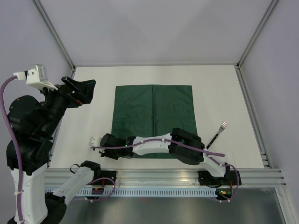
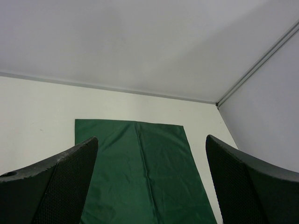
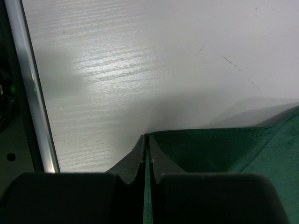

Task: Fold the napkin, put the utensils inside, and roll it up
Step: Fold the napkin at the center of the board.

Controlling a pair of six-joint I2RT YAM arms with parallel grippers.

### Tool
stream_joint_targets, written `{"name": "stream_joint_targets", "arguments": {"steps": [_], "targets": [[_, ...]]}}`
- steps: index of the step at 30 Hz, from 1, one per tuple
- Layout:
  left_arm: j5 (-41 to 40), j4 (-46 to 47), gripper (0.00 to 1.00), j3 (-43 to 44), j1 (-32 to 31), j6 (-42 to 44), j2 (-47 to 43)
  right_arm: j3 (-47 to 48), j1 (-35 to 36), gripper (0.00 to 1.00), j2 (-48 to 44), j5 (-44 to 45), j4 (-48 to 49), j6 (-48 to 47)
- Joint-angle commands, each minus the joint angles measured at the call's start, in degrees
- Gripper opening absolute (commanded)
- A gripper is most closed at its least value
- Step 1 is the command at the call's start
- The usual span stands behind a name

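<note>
The fold is only beginning, by my reading. The right gripper (image 3: 147, 140) is pinching a near corner of the napkin (image 1: 154, 112), its fingers pressing together on the hem with no gap showing. The rest of the cloth is lying flat, spreading away behind and to one side of those fingertips. The next move is probably calling for lifting that corner and carrying it over to the opposite side without dragging the sheet.

The right arm is stretching low along the near side of the table (image 1: 224, 93), forearm almost level. The left gripper (image 1: 80, 89) is hovering high, jaws wide apart and holding nothing, with the napkin ahead of and below it. The fork (image 1: 218, 134) is lying well to the right of the right gripper, past its elbow, apart from the cloth.
</note>
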Motion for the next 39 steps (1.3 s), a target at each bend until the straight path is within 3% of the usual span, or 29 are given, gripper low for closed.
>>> {"name": "stream_joint_targets", "arguments": {"steps": [1,5,21,39], "targets": [[-0.18,0.03,1.00,0.10,0.12,-0.53,0.13,2.83,0.00,0.05,-0.29,0.82,-3.66,-0.50],[-0.36,0.12,1.00,0.10,0.12,-0.44,0.05,4.42,0.09,0.00,-2.13,0.11,-4.89,-0.33],[-0.62,0.12,1.00,0.19,0.12,-0.35,0.48,5.39,-0.61,0.00,-9.34,1.87,-7.62,-2.17],[2.72,5.38,1.00,-3.50,0.12,-1.50,2.68,-6.12,-17.91,0.00,-21.12,0.72,-8.67,-3.49]]}}
